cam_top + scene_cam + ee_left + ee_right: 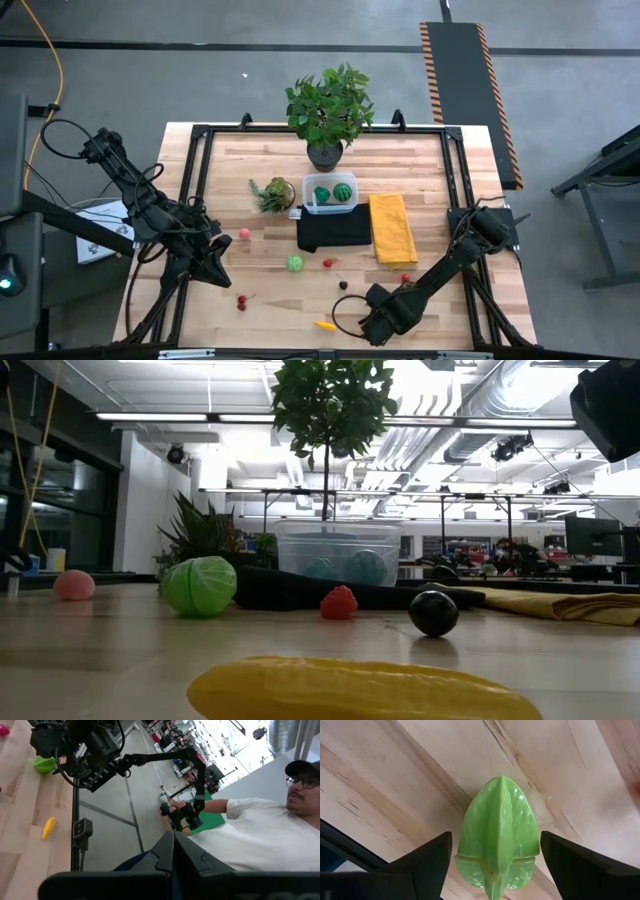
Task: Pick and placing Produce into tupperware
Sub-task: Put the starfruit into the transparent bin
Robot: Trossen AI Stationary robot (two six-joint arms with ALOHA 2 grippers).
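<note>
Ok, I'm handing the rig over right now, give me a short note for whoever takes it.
Left hand: shut, empty, parked at the left side of the table.
Right hand: open, fingers either side of a light green leafy piece, not gripping.
Done: two striped green balls in the tupperware.
Left: cabbage, pink ball, red berries, dark ball, cherries, yellow piece.

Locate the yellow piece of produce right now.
High view: the yellow piece lies near the table's front edge, just left of the right gripper, below the dark berry. In the low view it fills the foreground.
</note>
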